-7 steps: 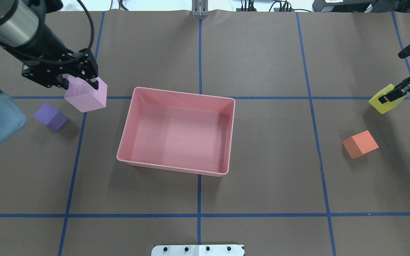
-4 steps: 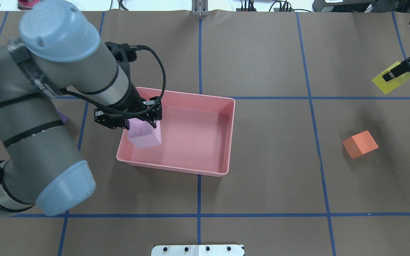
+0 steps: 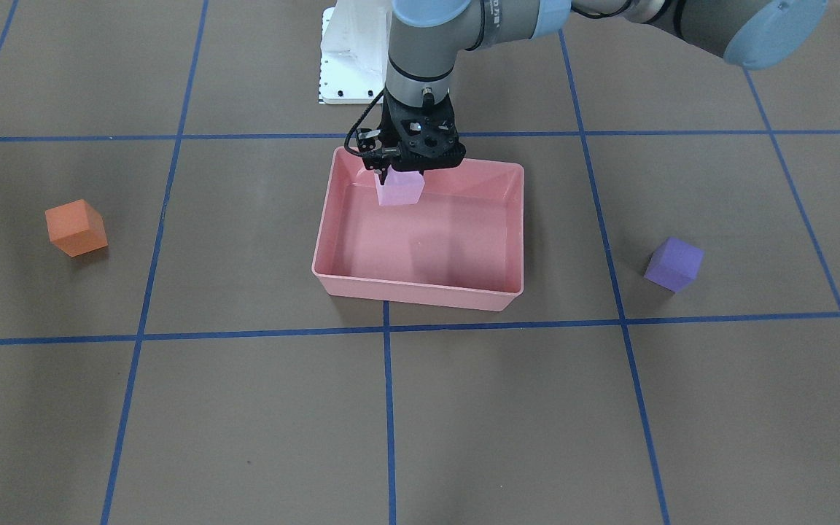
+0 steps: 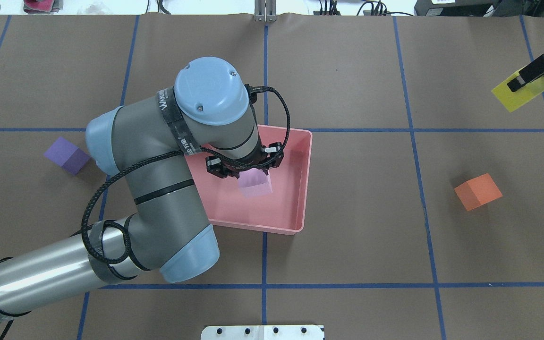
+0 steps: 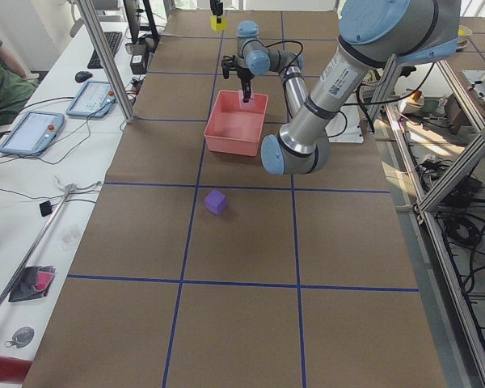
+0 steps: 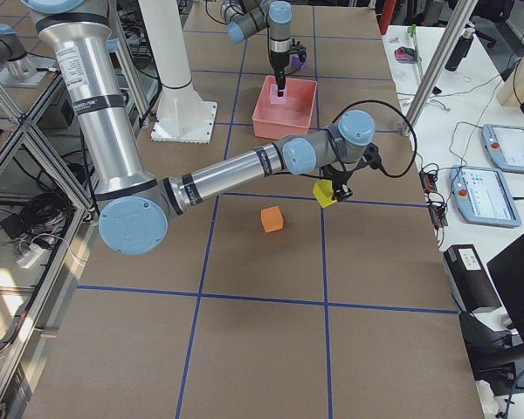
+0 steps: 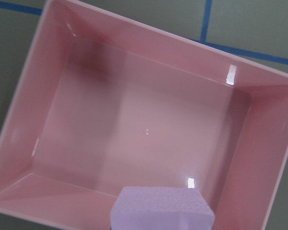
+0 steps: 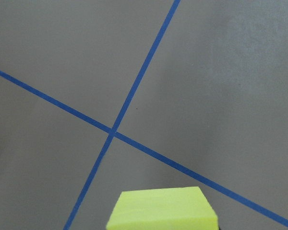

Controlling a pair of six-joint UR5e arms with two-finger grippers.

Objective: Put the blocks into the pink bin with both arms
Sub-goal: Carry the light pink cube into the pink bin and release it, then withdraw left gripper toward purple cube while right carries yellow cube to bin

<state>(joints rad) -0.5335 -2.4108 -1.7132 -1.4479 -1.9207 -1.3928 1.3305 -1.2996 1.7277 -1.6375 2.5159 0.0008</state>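
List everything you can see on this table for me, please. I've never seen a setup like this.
Glossy pink plastic bin: one, pink, middle of the table.
Light pink-lilac cube: one, held over the bin's inside by the left gripper.
Yellow cube: one, held by the right gripper at the table's far right.
Orange cube: one, on the table to the robot's right of the bin.
Dark purple cube: one, on the table to the robot's left of the bin.
Table cover: one, brown with blue tape lines.
White metal plate: one, at the robot's edge of the table.
Grey arms with light blue caps: two; left arm reaches over the bin, right arm stretches to the right end.
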